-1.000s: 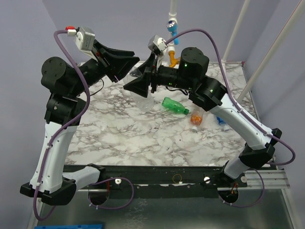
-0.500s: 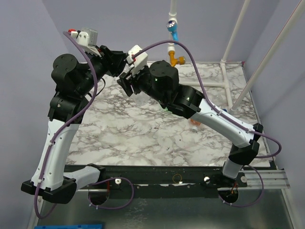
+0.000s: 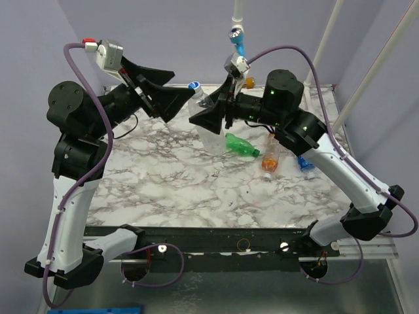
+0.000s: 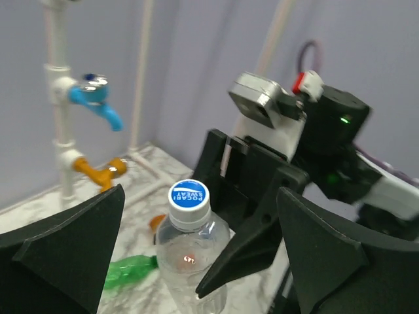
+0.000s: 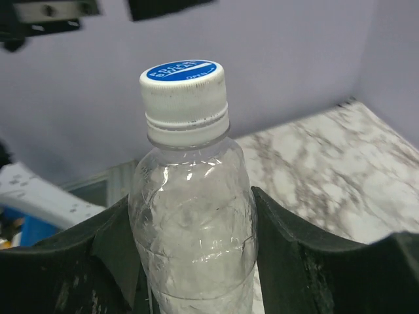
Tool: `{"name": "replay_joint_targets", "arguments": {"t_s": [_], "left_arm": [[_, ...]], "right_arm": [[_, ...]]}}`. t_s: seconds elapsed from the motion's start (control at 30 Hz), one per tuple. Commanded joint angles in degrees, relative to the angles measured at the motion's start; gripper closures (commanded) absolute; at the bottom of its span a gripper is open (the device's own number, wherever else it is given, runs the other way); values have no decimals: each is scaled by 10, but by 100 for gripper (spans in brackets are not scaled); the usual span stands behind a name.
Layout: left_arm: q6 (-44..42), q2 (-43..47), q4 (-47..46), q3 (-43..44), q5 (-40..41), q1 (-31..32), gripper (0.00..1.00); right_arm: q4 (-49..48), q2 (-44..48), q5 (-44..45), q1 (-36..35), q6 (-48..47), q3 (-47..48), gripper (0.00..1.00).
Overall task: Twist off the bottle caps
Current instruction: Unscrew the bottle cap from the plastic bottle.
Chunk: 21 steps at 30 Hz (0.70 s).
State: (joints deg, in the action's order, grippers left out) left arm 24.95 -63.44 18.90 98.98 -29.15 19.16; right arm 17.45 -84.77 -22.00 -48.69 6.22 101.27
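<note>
Item: clear bottle, blue-topped cap on, held above your desk, clamped in your right pincer; base cut off in both wrist views. Left pincer: fingers spread wide, flanking the cap, not touching. Blue-labelled bottle: half hidden behind your right arm.

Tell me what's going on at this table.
The right tool is clamped around the body of the clear bottle, holding it tilted above the marble table. The left tool is open, its fingers spread to either side of the cap without touching it; the cap sits on the neck, not yet unscrewed. The green bottle, the orange bottle and the blue-labelled bottle lie on the table, untouched.
</note>
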Motion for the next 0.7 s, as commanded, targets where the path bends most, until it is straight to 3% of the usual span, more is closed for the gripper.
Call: {"name": "replay_joint_targets", "arguments": {"t_s": [0.0,0.13,0.27,0.67], "left_arm": [[105,7,-74,-8,-249,1,1],[143,5,-136,-26,-332,1,1],[168,1,-186,-31,-385,1,1],[182,-4,-229,-21,-441,3,11]], "right_arm": [[-99,33,-290,12,68,-21,100],[-151,38,-419,17,106,-41,99],[-192,24,-472,20,142,-40,99],[-243,0,-426,27,191,-45,100]]}}
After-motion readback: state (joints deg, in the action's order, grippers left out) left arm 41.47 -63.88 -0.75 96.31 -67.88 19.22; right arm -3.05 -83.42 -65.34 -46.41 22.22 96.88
